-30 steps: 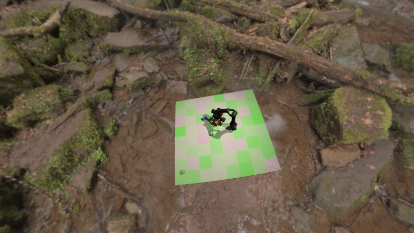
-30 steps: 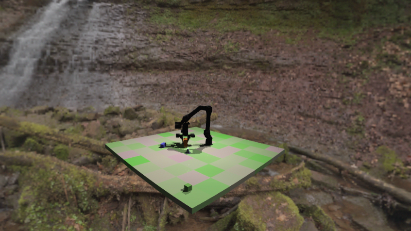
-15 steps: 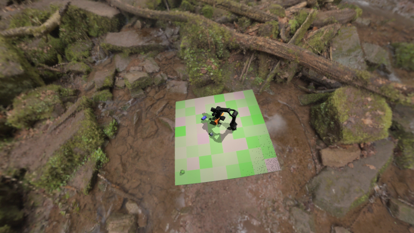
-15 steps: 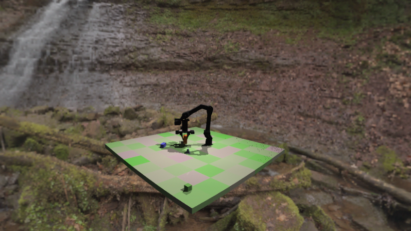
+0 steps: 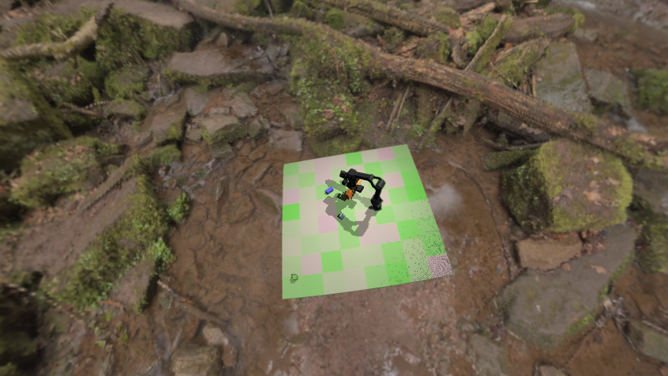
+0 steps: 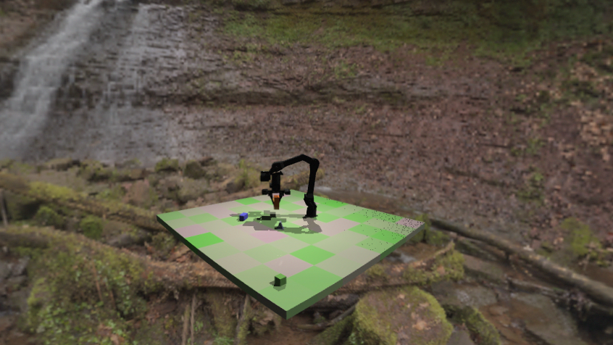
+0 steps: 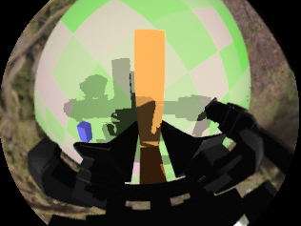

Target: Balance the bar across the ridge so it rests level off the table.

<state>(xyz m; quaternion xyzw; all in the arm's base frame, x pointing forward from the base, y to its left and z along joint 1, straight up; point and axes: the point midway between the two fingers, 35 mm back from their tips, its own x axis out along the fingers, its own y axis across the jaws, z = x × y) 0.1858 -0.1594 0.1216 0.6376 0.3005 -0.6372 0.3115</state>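
The orange bar (image 5: 348,193) (image 6: 276,201) (image 7: 150,61) is held off the table, with its shadow apart from it on the checkered top. My gripper (image 6: 275,206) (image 7: 149,123) points down and is shut on the bar, one black finger on each side. In the wrist view the bar runs lengthwise between the fingers, its far end reaching well past them. The ridge looks like a small dark blue-grey wedge (image 5: 340,216) (image 6: 279,225) standing on the table, apart from the bar and a little nearer the exterior camera. The ridge cannot be made out in the wrist view.
A blue block (image 5: 329,189) (image 6: 243,216) (image 7: 85,132) lies on the checkered table (image 5: 310,242) (image 6: 240,246), to the left of the gripper in the top and exterior views. A green block (image 5: 294,277) (image 6: 280,280) sits near the corner nearest the exterior camera. The arm's base (image 5: 376,204) (image 6: 310,210) stands to the right.
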